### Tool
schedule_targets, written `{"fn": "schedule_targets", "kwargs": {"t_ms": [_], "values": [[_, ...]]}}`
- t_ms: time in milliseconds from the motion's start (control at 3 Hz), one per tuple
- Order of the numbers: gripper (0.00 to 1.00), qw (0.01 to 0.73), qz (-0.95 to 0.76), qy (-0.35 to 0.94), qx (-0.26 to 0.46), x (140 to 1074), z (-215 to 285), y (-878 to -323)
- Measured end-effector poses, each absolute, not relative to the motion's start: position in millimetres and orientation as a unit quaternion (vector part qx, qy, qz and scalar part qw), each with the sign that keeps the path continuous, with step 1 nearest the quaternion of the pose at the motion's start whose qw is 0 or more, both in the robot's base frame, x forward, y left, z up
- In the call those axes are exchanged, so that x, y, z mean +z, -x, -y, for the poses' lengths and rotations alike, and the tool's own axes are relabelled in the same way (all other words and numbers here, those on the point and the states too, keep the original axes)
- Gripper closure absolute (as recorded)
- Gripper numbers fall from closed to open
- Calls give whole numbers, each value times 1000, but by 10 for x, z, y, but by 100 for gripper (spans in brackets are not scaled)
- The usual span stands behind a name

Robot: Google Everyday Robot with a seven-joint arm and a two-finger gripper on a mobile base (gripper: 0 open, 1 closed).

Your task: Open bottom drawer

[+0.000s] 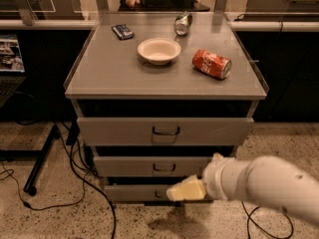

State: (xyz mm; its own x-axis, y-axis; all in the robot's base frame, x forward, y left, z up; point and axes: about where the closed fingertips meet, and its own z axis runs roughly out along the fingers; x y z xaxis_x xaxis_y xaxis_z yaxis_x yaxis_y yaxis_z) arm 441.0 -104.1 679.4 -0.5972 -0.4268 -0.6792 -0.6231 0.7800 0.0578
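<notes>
The grey cabinet has three drawer fronts stacked under its top (99, 78). The bottom drawer (130, 192) is the lowest and narrowest; it sits about flush with the middle drawer (124, 166) above it. Its small dark handle is visible just left of my gripper. My gripper (183, 189), cream-coloured on a thick white arm (264, 185) that comes in from the lower right, is at the bottom drawer's front, near its middle. The top drawer (209, 131) is the tallest and carries a dark loop handle.
On the cabinet top lie a white bowl (159, 50), a red can (212, 63) on its side, a silver can (183, 23) and a dark packet (122, 31). Cables (75, 176) and a black stand leg (41, 158) lie on the floor at the left. A person stands behind.
</notes>
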Motion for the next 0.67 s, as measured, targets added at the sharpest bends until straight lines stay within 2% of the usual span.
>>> {"fn": "schedule_targets", "kwargs": {"t_ms": [333,667], "values": [[0,311,-901,249,170,6017,953,-4126],[0,307,-911,204,183,5458,903,-4124]]}}
